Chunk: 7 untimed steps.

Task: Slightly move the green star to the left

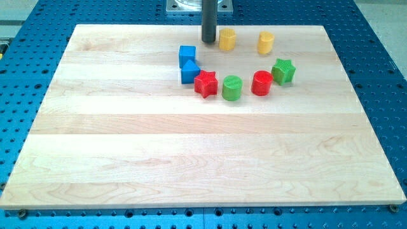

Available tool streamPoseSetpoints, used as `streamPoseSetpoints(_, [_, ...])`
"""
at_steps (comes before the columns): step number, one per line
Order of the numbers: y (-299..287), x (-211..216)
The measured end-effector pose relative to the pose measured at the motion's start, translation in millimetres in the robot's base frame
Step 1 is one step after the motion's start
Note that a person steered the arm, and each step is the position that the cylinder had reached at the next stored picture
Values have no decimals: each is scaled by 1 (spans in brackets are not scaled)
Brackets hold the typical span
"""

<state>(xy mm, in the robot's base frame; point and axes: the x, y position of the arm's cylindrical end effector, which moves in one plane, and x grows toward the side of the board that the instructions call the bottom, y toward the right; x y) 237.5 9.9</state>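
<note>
surface (191, 159): pale wooden board on a blue perforated base (381, 95); the near half of the board carries no blocks. all blocks sit in the far half, in a loose arc.

nearest row, from the view's left: red star (206, 83), green cylinder (232, 88), red cylinder (261, 83). the red star touches the blue block (189, 72) at its 10 o'clock. the green cylinder is just beside the red star, at its 3 o'clock.

green star (283, 70): right end of the arc, at 2 o'clock from the red cylinder, just beside it; cannot tell if they touch. upright, flat on the surface.

a second blue block (187, 55) sits at 12 o'clock of the first, touching or nearly so.

farthest: two yellow cylinders, one (227, 39) near the rod, the other (266, 42) at its 3 o'clock, well apart from it.

my tip (208, 42): dark rod hanging vertically from the view's top, lower end on the surface just at 9 o'clock of the nearer yellow cylinder. no gripper on this arm, so nothing held, no jaws to read. the green star lies at roughly 4 o'clock from my tip, well apart, with both yellow cylinders nearer to the tip's side than it.
</note>
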Motion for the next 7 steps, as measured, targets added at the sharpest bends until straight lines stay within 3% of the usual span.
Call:
streamPoseSetpoints(2, [-3,-44])
streamPoseSetpoints(5, [131,-45])
streamPoseSetpoints(6, [186,-35])
streamPoseSetpoints(7, [230,18])
